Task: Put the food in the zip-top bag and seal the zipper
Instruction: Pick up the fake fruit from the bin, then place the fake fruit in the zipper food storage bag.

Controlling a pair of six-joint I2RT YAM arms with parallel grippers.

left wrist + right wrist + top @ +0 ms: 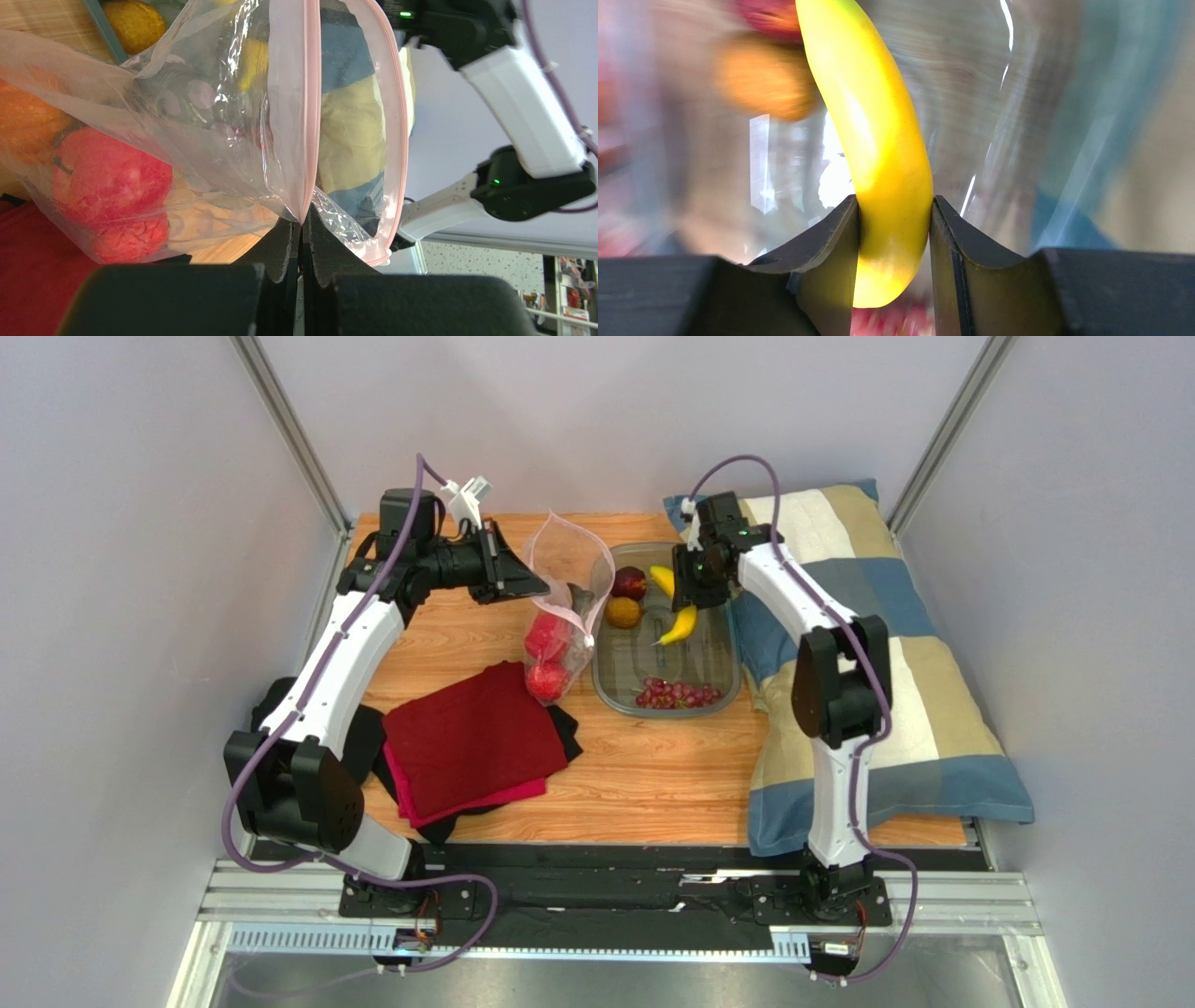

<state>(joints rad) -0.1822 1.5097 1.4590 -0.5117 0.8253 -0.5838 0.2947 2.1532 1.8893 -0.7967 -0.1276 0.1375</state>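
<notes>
- While hoisting the zip-top bag by its rim: left gripper pinched fully closed on one lip of the pink zipper, no gap between the fingers.
- Bag location: hanging over the table, just left of the clear tub, mouth gaping toward the right arm, free lip bowed outward.
- Already inside, sunk to the low end: red apple and strawberry.
- Clamped narrow across the banana near one end: right gripper, over the tub and close to the bag mouth.
- Left in the tub: dark plum, orange pumpkin, purple grapes.
- Banana handling, by the look of it: rigid, glossy, probably light. Curved, so liable to pivot in a two-point pinch. Lead with the long free end into the mouth.
- Bag handling: thin crinkly film, floppy, no shape of its own. Held by one lip only, so expect the mouth to fold if bumped.
- Best hold on the bag: the stiffer zipper strip, never the bare film; likely to slip or tear there.
- For sealing: line up both lips first, then pinch at one end of the strip and run along it. Watch the load at the bottom dragging the lips apart.
</notes>
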